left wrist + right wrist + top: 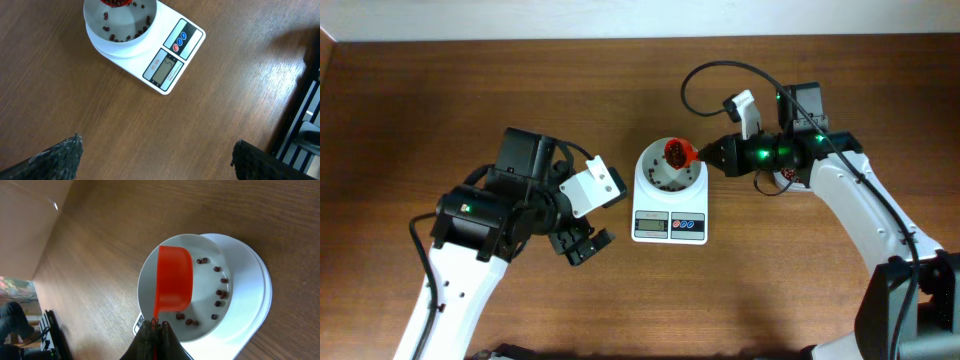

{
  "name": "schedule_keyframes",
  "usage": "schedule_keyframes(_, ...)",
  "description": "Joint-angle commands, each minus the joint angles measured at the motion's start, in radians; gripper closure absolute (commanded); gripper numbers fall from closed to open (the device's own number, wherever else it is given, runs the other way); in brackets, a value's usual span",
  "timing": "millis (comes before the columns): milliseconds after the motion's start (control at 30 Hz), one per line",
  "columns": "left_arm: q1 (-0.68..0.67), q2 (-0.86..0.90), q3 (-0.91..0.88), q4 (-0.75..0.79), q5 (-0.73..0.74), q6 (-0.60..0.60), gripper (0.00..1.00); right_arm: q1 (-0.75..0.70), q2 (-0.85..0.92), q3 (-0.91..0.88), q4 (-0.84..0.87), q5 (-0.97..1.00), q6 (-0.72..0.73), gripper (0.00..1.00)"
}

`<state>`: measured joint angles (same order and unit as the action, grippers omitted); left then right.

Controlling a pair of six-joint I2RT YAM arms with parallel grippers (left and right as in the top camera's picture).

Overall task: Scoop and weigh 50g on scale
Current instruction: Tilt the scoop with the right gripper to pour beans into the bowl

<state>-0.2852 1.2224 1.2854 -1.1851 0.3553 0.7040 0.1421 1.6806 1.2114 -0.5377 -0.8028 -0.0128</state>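
On the small white digital scale (146, 52), the grey display (164, 70) is unreadable; the upper edge crops its round white bowl (120, 16).

Top-down overhead; both wrist views near the shared scale (669, 195)

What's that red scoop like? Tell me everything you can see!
The red scoop looks like smooth, shiny plastic, with a rounded cup and a thin handle. The right hand pinches the handle, holding the scoop over the white bowl on the scale, where a few dark beans lie scattered.
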Motion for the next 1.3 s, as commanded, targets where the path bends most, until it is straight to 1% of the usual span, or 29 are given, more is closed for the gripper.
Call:
schedule_keyframes(0,-0.003,0.002,0.006,0.002,0.018,0.016,0.01,0.003,-0.002,0.006,-0.001,-0.008,-0.039,0.96)
schedule_keyframes(67,-0.003,0.002,0.006,0.002,0.018,0.016,0.01,0.003,-0.002,0.006,-0.004,-0.059,-0.077,0.96)
schedule_keyframes(100,-0.003,0.002,0.006,0.002,0.018,0.016,0.01,0.003,-0.002,0.006,-0.009,-0.021,-0.058,0.96)
schedule_keyframes(167,-0.003,0.002,0.006,0.002,0.018,0.016,0.01,0.003,-0.002,0.006,-0.019,-0.083,-0.113,0.96)
schedule_keyframes(200,-0.003,0.002,0.006,0.002,0.018,0.016,0.01,0.003,-0.002,0.006,-0.020,-0.025,-0.087,0.96)
schedule_keyframes(233,-0.003,0.002,0.006,0.002,0.018,0.016,0.01,0.003,-0.002,0.006,-0.028,-0.020,-0.084,0.96)
schedule_keyframes(600,-0.003,0.002,0.006,0.002,0.018,0.016,0.01,0.003,-0.002,0.006,-0.031,-0.020,-0.085,0.96)
schedule_keyframes(667,-0.003,0.002,0.006,0.002,0.018,0.016,0.01,0.003,-0.002,0.006,-0.031,-0.018,-0.146,0.96)
schedule_keyframes(733,-0.003,0.002,0.006,0.002,0.018,0.016,0.01,0.003,-0.002,0.006,-0.030,0.025,-0.156,0.96)
schedule_keyframes(867,-0.003,0.002,0.006,0.002,0.018,0.016,0.01,0.003,-0.002,0.006,-0.028,0.029,-0.294,0.96)
schedule_keyframes(900,-0.003,0.002,0.006,0.002,0.018,0.016,0.01,0.003,-0.002,0.006,-0.023,0.023,-0.294,0.96)
schedule_keyframes(933,-0.003,0.002,0.006,0.002,0.018,0.016,0.01,0.003,-0.002,0.006,-0.023,-0.048,-0.295,0.96)
schedule_keyframes(967,-0.003,0.002,0.006,0.002,0.018,0.016,0.01,0.003,-0.002,0.006,-0.016,-0.085,-0.329,0.96)
schedule_keyframes(1000,-0.003,0.002,0.006,0.002,0.018,0.016,0.01,0.003,-0.002,0.006,-0.006,-0.018,-0.331,0.96)
schedule_keyframes(1033,-0.003,0.002,0.006,0.002,0.018,0.016,0.01,0.003,-0.002,0.006,-0.006,0.004,-0.320,0.96)
schedule_keyframes(1067,-0.003,0.002,0.006,0.002,0.018,0.016,0.01,0.003,-0.002,0.006,0.006,-0.035,-0.321,0.96)
schedule_keyframes(1100,-0.003,0.002,0.006,0.002,0.018,0.016,0.01,0.003,-0.002,0.006,0.019,0.016,-0.320,0.96)
schedule_keyframes(1133,-0.003,0.002,0.006,0.002,0.018,0.016,0.01,0.003,-0.002,0.006,0.015,0.016,-0.320,0.96)
schedule_keyframes(1167,-0.003,0.002,0.006,0.002,0.018,0.016,0.01,0.003,-0.002,0.006,0.027,-0.065,-0.325,0.96)
schedule_keyframes(1233,-0.003,0.002,0.006,0.002,0.018,0.016,0.01,0.003,0.000,0.006,0.043,0.026,-0.300,0.96)
schedule_keyframes(1267,-0.003,0.002,0.006,0.002,0.018,0.016,0.01,0.003,0.000,0.006,0.040,-0.072,-0.336,0.96)
